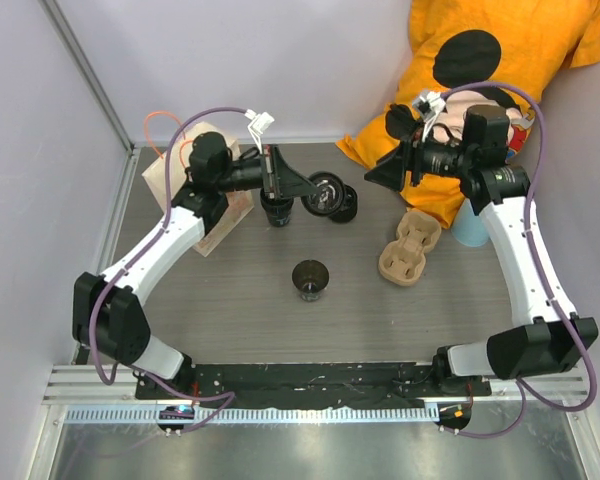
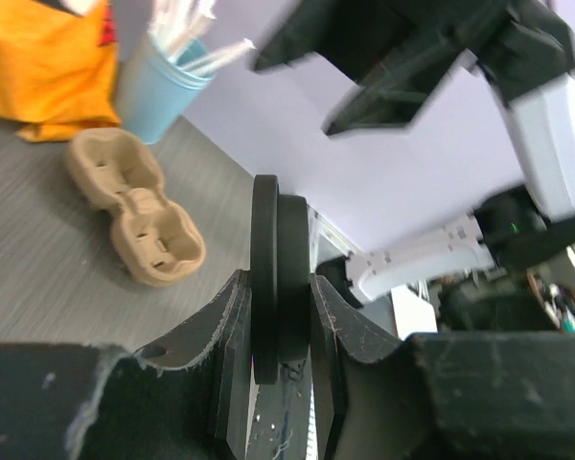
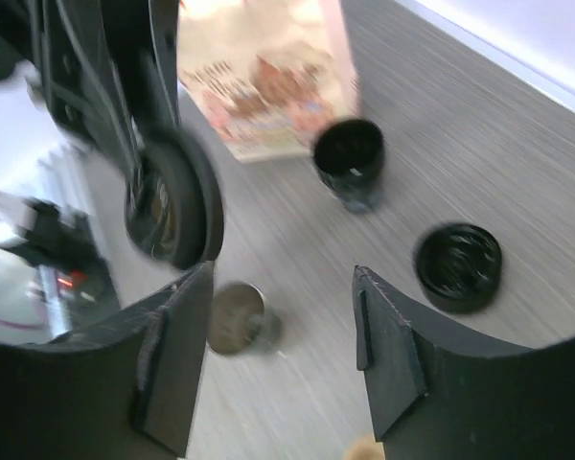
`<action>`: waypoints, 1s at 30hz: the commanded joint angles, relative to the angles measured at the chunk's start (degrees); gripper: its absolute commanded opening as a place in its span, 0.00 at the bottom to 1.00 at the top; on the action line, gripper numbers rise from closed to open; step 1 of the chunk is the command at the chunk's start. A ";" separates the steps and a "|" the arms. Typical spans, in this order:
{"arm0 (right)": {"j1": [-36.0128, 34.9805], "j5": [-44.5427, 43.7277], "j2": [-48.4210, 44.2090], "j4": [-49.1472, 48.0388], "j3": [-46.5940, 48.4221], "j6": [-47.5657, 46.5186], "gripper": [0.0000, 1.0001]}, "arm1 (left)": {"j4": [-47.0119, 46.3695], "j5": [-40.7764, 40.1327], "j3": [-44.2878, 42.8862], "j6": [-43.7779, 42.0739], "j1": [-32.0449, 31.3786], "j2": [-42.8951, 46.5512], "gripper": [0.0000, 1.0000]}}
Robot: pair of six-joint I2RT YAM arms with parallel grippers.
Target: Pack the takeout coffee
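here, lid [image 2: 280, 259] pinched between left fingers [image 2: 225, 350]

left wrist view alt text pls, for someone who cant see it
The left gripper pinches a black lid on its edge between its fingers. Beyond it on the grey table sit a beige pulp cup carrier, a light blue cup of straws and orange cloth.

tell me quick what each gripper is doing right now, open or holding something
left gripper: closed on a black lid, gripped edge-on
right gripper: open, holding nothing
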State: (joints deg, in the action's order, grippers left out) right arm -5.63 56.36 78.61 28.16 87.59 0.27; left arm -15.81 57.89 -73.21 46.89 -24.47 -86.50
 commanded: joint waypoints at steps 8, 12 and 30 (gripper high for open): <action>-20.89 -24.34 -8.03 15.61 -1.63 -31.64 0.56 | 0.08 -9.90 6.41 10.40 4.17 -1.21 0.24; -27.85 -30.16 -6.46 15.69 -1.11 -33.23 0.51 | -2.72 -11.04 8.08 12.60 4.17 -1.83 0.22; -33.83 -33.95 1.54 13.24 -1.20 -37.63 0.46 | -3.26 -11.22 11.77 13.66 3.20 -1.04 0.13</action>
State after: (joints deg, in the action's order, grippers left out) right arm -38.28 23.07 79.09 43.79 85.86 -36.03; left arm -17.02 46.68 -61.54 59.88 -20.69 -88.62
